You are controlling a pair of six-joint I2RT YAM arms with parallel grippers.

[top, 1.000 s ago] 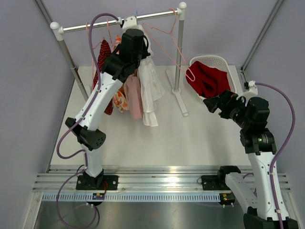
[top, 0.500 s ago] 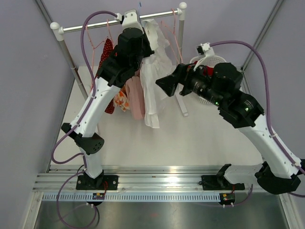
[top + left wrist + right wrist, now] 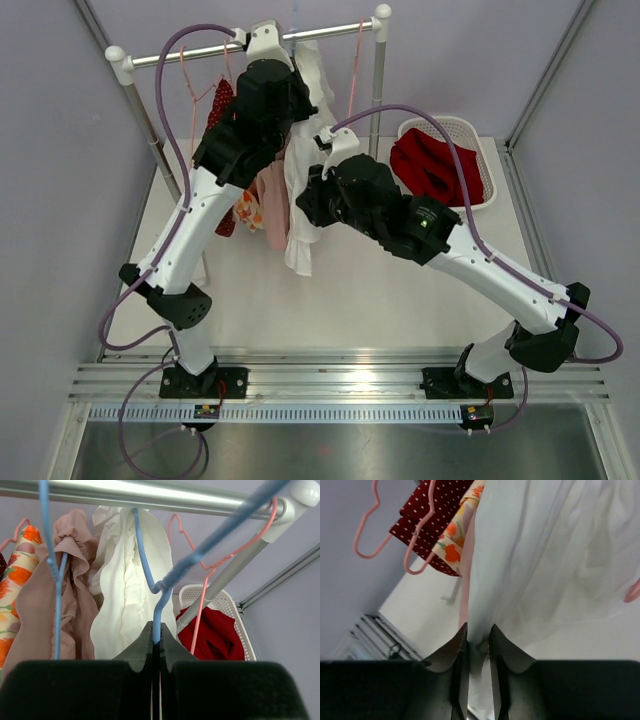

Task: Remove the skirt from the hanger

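Observation:
The skirt (image 3: 298, 235) is white and ruffled and hangs from a blue hanger (image 3: 145, 565) below the rail (image 3: 200, 52). My left gripper (image 3: 156, 630) is up by the rail, shut on the blue hanger's wire just under its twisted neck. In the left wrist view the skirt (image 3: 125, 600) drapes behind the hanger. My right gripper (image 3: 477, 630) has reached in from the right at mid-height, (image 3: 305, 205) in the top view. Its jaws are pinched on a fold of the skirt (image 3: 545, 555), and white cloth fills the narrow gap between the fingers.
A pink garment (image 3: 272, 205), a floral one (image 3: 248, 208) and a red dotted one (image 3: 222, 105) hang left of the skirt. Empty pink hangers (image 3: 367, 530) dangle nearby. The rack's right post (image 3: 376, 80) stands behind. A white basket (image 3: 470, 130) holds red cloth (image 3: 435, 165).
My right arm swung left from the basket to the skirt, and its jaws closed on the cloth. The left arm lifted slightly at the rail, still gripping the hanger.

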